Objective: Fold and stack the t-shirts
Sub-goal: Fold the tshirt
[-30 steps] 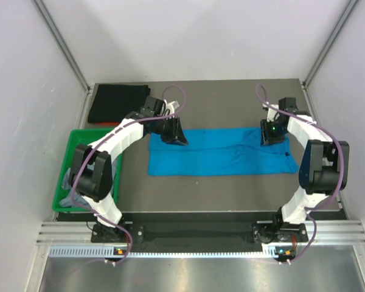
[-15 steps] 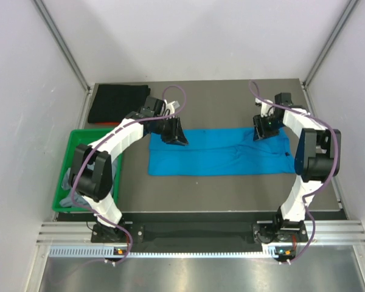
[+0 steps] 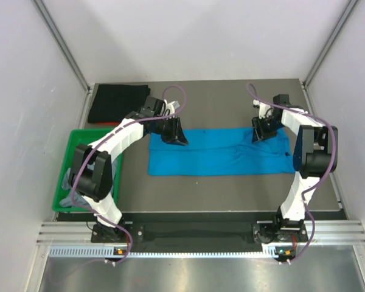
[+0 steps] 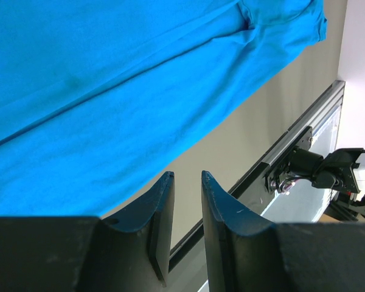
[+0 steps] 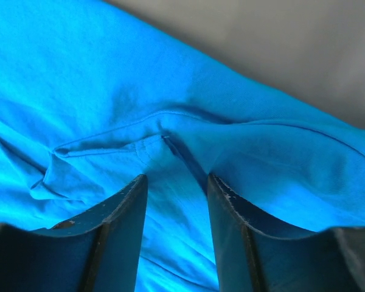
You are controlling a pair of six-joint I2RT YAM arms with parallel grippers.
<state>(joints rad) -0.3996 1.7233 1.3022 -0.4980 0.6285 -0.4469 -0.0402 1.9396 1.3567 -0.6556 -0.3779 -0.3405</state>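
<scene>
A blue t-shirt (image 3: pixel 219 152) lies on the table folded into a long flat band. My left gripper (image 3: pixel 175 135) hovers at the band's far left corner. In the left wrist view its jaws (image 4: pixel 187 175) stand a narrow gap apart with only bare table between them, and the shirt (image 4: pixel 109 91) fills the area beyond. My right gripper (image 3: pixel 261 131) is low over the band's far right part. It is open (image 5: pixel 175 177), its fingers straddling a sleeve seam and crease of the shirt (image 5: pixel 261 152) without pinching any cloth.
A folded black t-shirt (image 3: pixel 117 103) lies at the back left corner. A green bin (image 3: pixel 79 137) holding grey cloth (image 3: pixel 70 188) stands on the table along its left edge. Grey walls close in both sides, and a metal rail (image 3: pixel 194 231) runs along the near edge.
My right gripper has shifted left and slightly toward the far edge over the shirt's right part. The left arm and the shirt have not moved.
</scene>
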